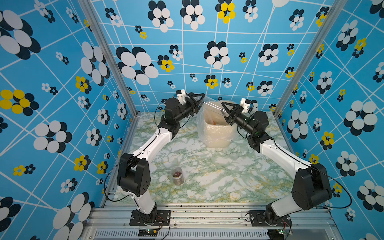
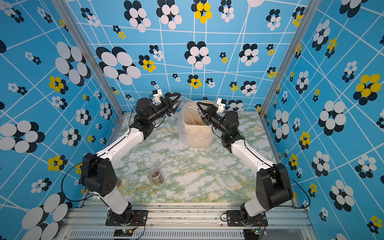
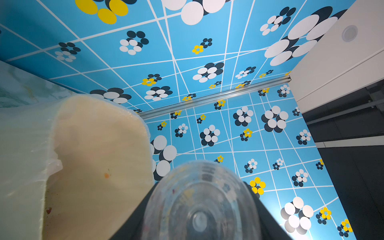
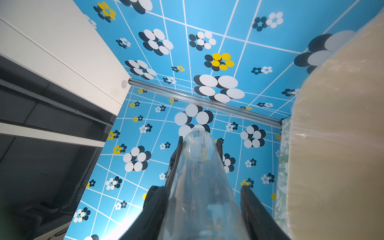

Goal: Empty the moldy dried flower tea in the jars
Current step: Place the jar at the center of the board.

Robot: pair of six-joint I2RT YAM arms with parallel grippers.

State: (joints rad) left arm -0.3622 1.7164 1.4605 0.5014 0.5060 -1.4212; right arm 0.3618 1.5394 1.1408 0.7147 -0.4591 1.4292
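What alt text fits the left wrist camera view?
A clear round jar, seen from its base, is held in the black left gripper beside a beige plastic-lined bin, with blue flowered walls behind.

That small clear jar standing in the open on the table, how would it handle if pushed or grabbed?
The jar looks rigid and smooth, so it may slip in a weak grip. Upright on a small base, a high push could tip it, then it might roll. Its dried flower tea is crumbly, so probably light.
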